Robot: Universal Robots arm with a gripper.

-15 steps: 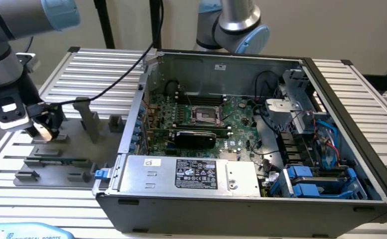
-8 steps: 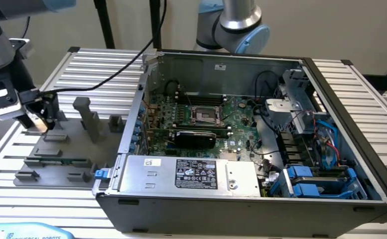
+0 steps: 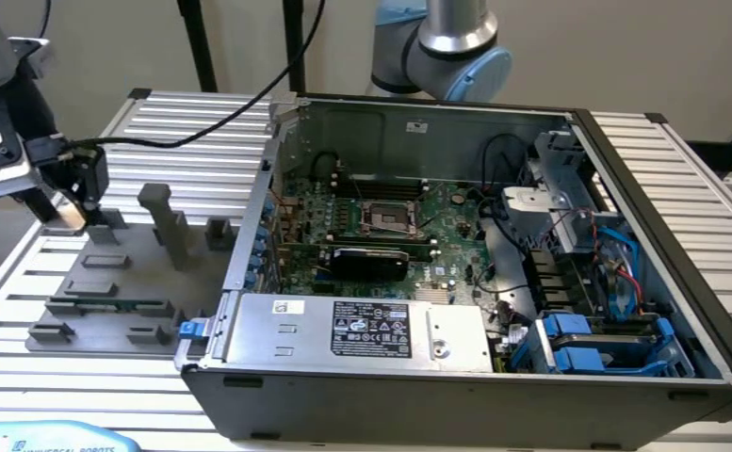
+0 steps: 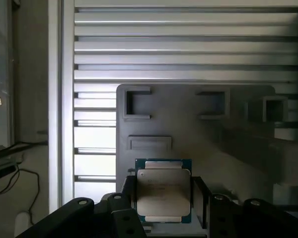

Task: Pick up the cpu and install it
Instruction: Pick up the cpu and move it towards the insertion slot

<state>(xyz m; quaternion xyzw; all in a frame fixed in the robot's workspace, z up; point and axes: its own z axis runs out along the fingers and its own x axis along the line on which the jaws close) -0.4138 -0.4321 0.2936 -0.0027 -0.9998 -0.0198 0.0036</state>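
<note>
Wrist view, hand state: the hand (image 4: pixel 164 199) is closed part-way on the cpu (image 4: pixel 164 191), with one dark finger (image 4: pixel 129 192) against each of two opposite edges.
Wrist view, cpu: its silver lid faces the camera with a green board edge showing around it. It sits square between the fingers.
Wrist view, underneath: the grey fixture plate (image 4: pixel 198 119) with bare pockets lies on the slatted surface (image 4: pixel 179 44). The cpu looks lifted off the plate, but I cannot tell by how much.
Exterior view, hand position: it hangs over the far end of the fixture, at the exterior view's left, well apart from the open computer case (image 3: pixel 466 377).
Exterior view, cpu: a tan sliver at the fingertips, above the fixture.
Exterior view, socket: the motherboard socket (image 3: pixel 388 218) inside the case looks bare.
Exterior view, other part: a green memory stick (image 3: pixel 108 304) lies in the fixture, apart from the hand.
Risk, grip: the hold is on thin edges alone, so a jolt could tilt or drop the chip.
Risk, case: the case wall and loose cables near the socket could snag the hand.
Risk, seating: a chip that is turned or tilted over the socket could bend contacts.
</note>
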